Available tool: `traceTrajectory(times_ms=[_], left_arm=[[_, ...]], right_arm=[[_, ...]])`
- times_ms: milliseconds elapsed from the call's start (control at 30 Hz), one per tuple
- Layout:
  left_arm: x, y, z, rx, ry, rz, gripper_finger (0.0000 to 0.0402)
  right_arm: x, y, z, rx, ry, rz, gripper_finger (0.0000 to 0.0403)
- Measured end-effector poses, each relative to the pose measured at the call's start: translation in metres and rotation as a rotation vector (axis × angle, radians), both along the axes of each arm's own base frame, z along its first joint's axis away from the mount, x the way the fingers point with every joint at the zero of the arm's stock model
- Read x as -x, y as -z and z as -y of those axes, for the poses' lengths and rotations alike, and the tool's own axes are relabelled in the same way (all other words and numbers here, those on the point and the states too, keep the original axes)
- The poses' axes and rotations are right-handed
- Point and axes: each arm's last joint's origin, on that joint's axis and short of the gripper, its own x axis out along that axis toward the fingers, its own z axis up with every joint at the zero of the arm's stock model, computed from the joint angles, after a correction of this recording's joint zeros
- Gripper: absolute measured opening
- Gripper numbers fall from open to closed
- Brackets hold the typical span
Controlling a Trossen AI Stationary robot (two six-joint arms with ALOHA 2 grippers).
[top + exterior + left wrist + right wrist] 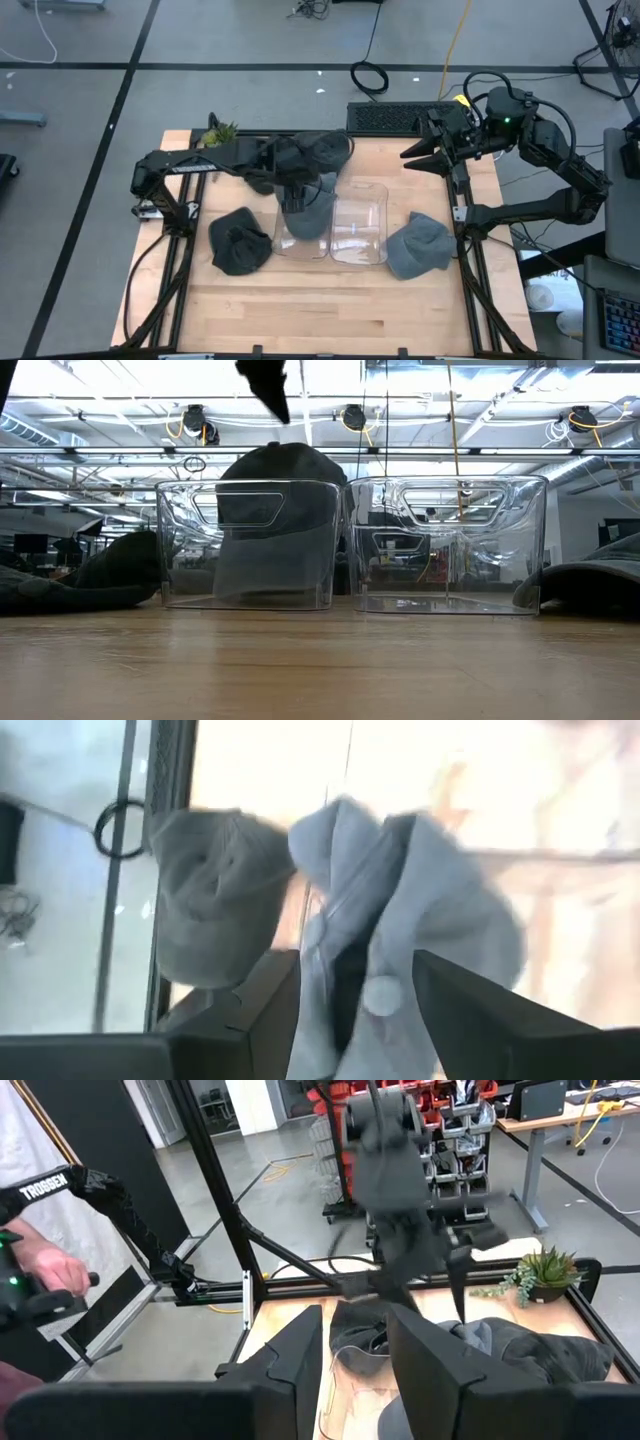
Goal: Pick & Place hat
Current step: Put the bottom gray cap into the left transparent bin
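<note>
Hats: soft cloth, light, floppy; you pinch bunched fabric at crown, likely no slip, nothing fragile. Dark hat (pixel 240 241) lies on table left of bins. Grey hat (pixel 420 246) lies right of bins. Third hat (pixel 305 210) sits in left clear bin (pixel 290 243), crown above rim in low view. Right clear bin (pixel 359 230) looks empty. Left gripper (pixel 355 1005) hovers above third hat, fingers parted, holding nothing. Right gripper (pixel 425 152) waits at far right edge, fingers narrowly apart, empty. Far off in right wrist view, "TROSSEN" reads on black arm (pixel 45 1186) by person's hand (pixel 50 1270).
</note>
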Motion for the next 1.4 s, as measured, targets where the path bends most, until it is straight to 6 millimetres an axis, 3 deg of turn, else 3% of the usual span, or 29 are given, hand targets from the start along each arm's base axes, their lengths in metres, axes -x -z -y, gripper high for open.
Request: traceTrajectory(times_ms=[167, 500, 800, 967, 1133, 1400], left_arm=[[0.003, -0.007, 0.011, 0.12, 0.086, 0.029, 0.0173], [0.0, 0.011, 0.019, 0.178, 0.123, -0.027, 0.0011], [-0.001, 0.054, 0.01, 0.178, 0.105, -0.12, 0.0004], [-0.005, 0.057, -0.001, 0.134, 0.092, -0.076, 0.0003], [-0.006, 0.063, -0.025, 0.1, 0.042, -0.05, 0.0002], [-0.007, 0.093, -0.045, 0.072, -0.02, -0.003, 0.0001]], right_arm=[[0.0, 0.0, 0.0, 0.0, 0.0, 0.0, 0.0102], [-0.001, -0.003, 0.0, 0.01, 0.0, 0.031, 0.0102], [-0.001, -0.003, 0.0, 0.011, 0.0, 0.034, 0.0102], [-0.002, -0.003, 0.001, 0.01, 0.003, 0.031, 0.0102], [-0.004, -0.002, 0.001, -0.007, 0.005, 0.022, 0.0098], [-0.007, -0.001, 0.002, -0.02, 0.003, 0.011, 0.0094]])
